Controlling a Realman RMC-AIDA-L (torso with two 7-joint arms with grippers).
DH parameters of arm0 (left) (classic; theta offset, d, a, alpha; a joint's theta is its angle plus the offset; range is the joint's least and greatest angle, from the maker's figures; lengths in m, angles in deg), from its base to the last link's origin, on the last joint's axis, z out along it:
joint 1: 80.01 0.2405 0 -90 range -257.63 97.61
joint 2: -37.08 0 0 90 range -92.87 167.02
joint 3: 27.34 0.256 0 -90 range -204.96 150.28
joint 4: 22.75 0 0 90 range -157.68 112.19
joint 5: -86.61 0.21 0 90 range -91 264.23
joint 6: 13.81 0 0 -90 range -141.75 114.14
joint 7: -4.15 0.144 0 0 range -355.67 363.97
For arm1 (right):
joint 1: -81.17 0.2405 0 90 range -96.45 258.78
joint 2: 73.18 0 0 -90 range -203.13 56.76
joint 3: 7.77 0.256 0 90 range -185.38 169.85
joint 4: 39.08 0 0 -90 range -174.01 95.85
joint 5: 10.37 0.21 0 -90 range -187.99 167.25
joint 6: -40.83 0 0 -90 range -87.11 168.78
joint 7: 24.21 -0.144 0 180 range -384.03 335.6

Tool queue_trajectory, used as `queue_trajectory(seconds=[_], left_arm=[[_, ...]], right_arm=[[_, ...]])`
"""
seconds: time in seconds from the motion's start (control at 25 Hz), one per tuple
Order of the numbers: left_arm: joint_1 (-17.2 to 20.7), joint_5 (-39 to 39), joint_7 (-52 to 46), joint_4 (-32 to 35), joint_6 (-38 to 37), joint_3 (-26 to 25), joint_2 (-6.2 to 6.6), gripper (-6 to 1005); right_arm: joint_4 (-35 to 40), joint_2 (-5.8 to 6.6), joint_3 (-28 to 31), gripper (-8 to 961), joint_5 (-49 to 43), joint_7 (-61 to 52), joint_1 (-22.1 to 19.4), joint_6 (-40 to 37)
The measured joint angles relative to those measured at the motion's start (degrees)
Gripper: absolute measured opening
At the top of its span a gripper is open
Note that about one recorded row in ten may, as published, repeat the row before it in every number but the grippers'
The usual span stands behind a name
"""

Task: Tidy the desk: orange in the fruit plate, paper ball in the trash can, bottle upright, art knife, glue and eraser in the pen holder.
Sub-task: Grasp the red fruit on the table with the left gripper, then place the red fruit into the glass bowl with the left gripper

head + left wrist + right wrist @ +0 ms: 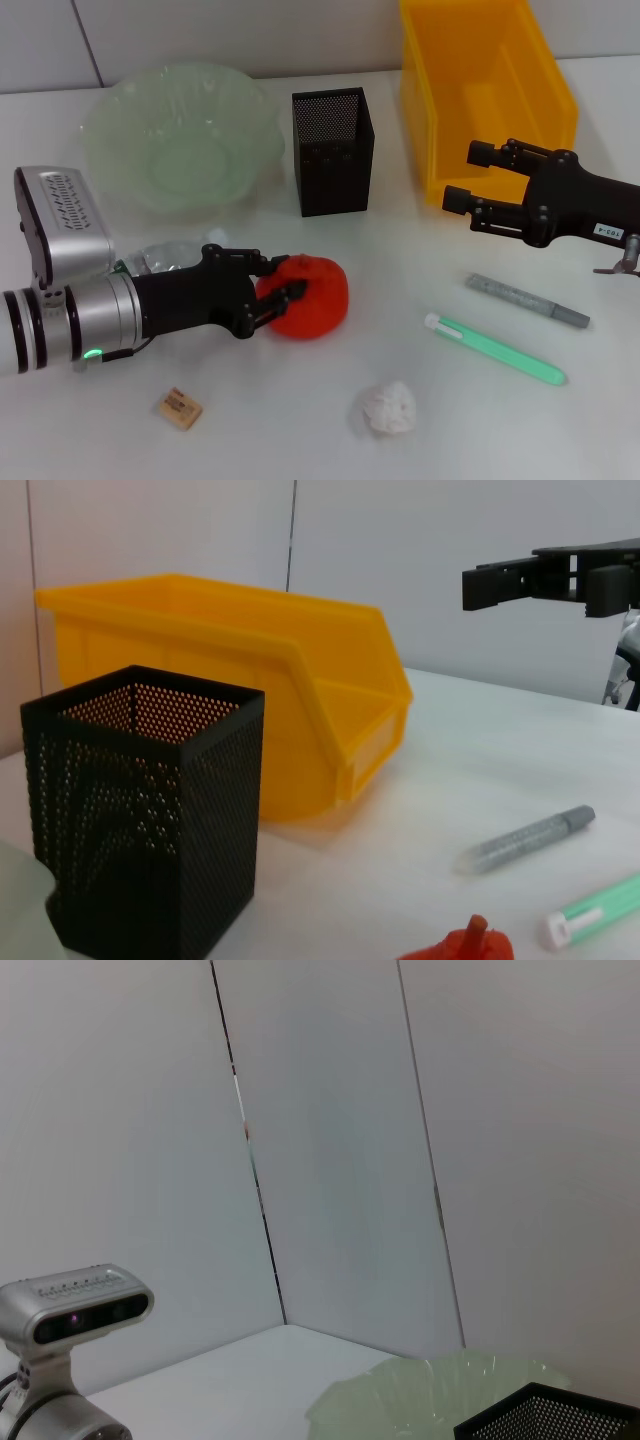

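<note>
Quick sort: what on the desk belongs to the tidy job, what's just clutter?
Job items: orange at the left gripper; fruit plate; paper ball; yellow bin; pen holder; eraser; green stick and grey stick, probably the glue and knife.

Just lying about: nothing clearly. Right gripper hovers idle.

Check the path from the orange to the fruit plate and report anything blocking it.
Nothing visible blocks it. The left gripper is at the orange; the fruit plate lies beyond on bare table, and the pen holder stands beside the plate, off the line.
</note>
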Motion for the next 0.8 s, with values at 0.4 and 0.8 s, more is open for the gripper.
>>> queue_trajectory(seconds=[0.4, 0.8], left_arm=[[0.7, -2.2, 0.8, 0.2, -3.0, 0.0, 0.0, 189], [6.5, -6.8, 1.1, 8.5, -17.4, -0.5, 0.22, 59]], right_arm=[[-0.5, 0.0, 0.0, 778, 0.0, 0.0, 0.2, 0.0], [-0.6, -0.01, 0.0, 778, 0.0, 0.0, 0.0, 0.1]])
